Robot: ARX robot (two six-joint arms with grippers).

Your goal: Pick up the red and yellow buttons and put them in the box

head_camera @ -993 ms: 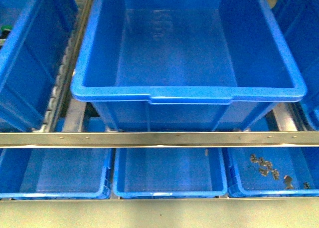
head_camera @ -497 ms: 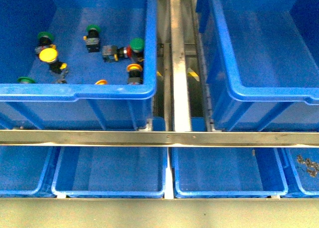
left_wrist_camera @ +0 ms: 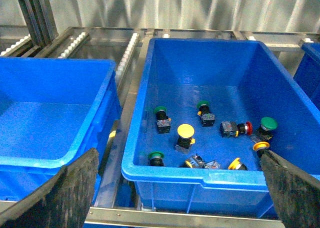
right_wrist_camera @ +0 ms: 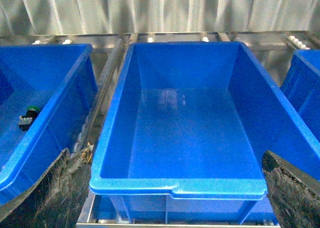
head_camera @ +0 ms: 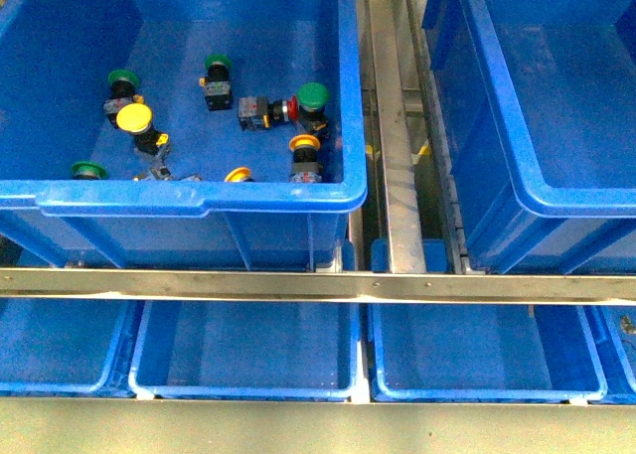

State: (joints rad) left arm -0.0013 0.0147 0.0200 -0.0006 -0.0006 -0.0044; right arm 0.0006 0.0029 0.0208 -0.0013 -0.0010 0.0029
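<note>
So both hands are up above the crates, holding nothing. The left hand (left_wrist_camera: 178,153) has its fingers (left_wrist_camera: 70,188) spread wide apart, and it's the same for the right hand (right_wrist_camera: 165,152) - its fingers (right_wrist_camera: 295,188) are wide open with just air between them. Neither arm shows in the front view.

The buttons are all sitting in the blue source crate (head_camera: 199,194) on the left side of the rack. The yellow button (head_camera: 134,118) stands cap-up near the crate's left wall, just beside a green button (head_camera: 123,77). The red button (head_camera: 268,109) lies on its side more toward the right wall, its red cap touching or nearly touching another green-capped switch (head_camera: 312,96). Two orange-capped buttons (head_camera: 305,143) sit closer to the near wall. The left wrist view looks straight down on this lot.

The box (head_camera: 497,116) is the big blue crate to the right, separated from the source crate by a metal roller rail (head_camera: 393,126) - the right wrist view shows it with only bare floor inside. Smaller blue trays (head_camera: 248,345) sit on the shelf below, behind a steel bar (head_camera: 318,283).
</note>
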